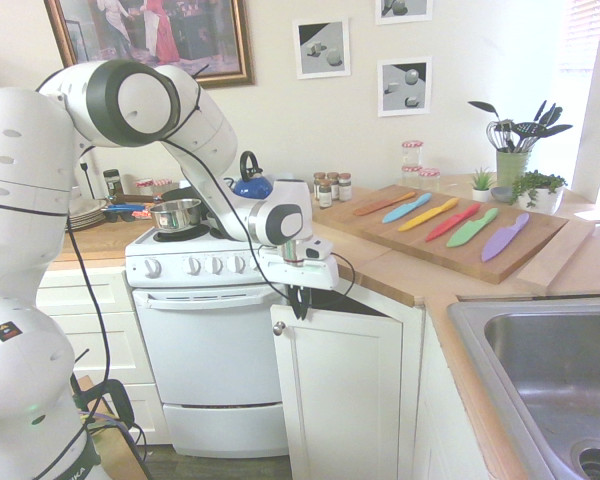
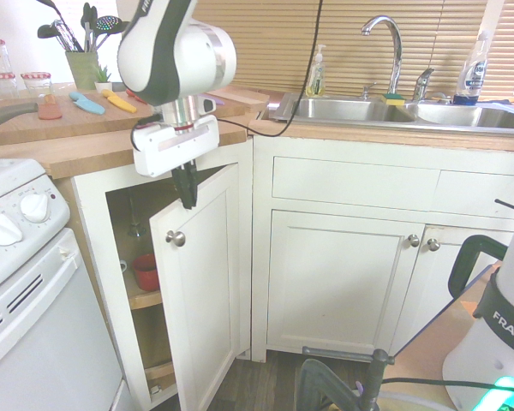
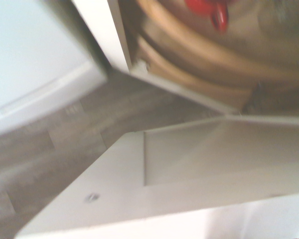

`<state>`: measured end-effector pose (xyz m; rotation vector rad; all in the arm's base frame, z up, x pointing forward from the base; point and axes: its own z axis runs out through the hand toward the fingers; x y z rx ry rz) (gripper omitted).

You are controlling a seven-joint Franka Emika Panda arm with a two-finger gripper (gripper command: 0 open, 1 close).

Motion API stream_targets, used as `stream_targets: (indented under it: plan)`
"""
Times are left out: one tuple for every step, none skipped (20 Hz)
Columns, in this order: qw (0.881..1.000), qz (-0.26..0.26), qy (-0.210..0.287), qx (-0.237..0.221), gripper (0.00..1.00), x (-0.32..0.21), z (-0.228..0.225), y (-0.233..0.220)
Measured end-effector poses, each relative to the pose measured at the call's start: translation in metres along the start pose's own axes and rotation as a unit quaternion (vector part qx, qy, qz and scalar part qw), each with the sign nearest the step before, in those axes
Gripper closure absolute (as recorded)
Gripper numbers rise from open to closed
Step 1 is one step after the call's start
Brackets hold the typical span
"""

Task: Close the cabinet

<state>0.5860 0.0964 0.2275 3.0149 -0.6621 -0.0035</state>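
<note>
The cabinet (image 2: 201, 300) is a white base unit under the wooden counter, and its tall shaker-panel door (image 1: 340, 400) stands partly open, swung well toward the frame. A small round silver knob (image 2: 176, 238) sits near the door's top corner. My gripper (image 2: 187, 195) is shut, with its dark fingers pointing down against the door's top edge, just above the knob. From the other side, the gripper (image 1: 300, 304) shows at the door's upper edge beside the knob (image 1: 278, 328). In the wrist view the door panel (image 3: 199, 164) fills the lower part, with round shelves behind.
A white oven (image 1: 205, 340) with a row of knobs stands right beside the door. Inside the cabinet a red mug (image 2: 146, 272) rests on a round wooden shelf. A cutting board (image 1: 460, 232) with coloured knives lies on the counter, and a sink (image 1: 555, 370) sits further along.
</note>
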Motion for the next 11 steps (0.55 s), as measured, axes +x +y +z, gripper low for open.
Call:
stream_targets:
  plan:
    - [1.0, 0.003, 0.0, 0.003, 1.0, 0.007, -0.004, -0.006]
    - [1.0, 0.006, 0.0, 0.006, 1.0, 0.015, -0.009, -0.012]
    - [1.0, 0.01, -0.001, 0.008, 1.0, 0.022, -0.013, -0.015]
    - [1.0, 0.013, -0.002, 0.01, 1.0, 0.028, -0.015, -0.018]
    - [1.0, 0.016, -0.003, 0.012, 1.0, 0.032, -0.016, -0.021]
    - [1.0, 0.018, -0.003, 0.015, 1.0, 0.035, -0.017, -0.023]
    - [1.0, 0.019, -0.003, 0.016, 1.0, 0.037, -0.016, -0.024]
    - [1.0, 0.02, -0.004, 0.015, 1.0, 0.037, -0.014, -0.024]
    - [1.0, 0.02, -0.004, 0.015, 1.0, 0.037, -0.013, -0.023]
    - [1.0, 0.021, -0.004, 0.015, 1.0, 0.037, -0.012, -0.021]
    - [1.0, 0.023, -0.003, 0.015, 0.0, 0.036, -0.011, -0.018]
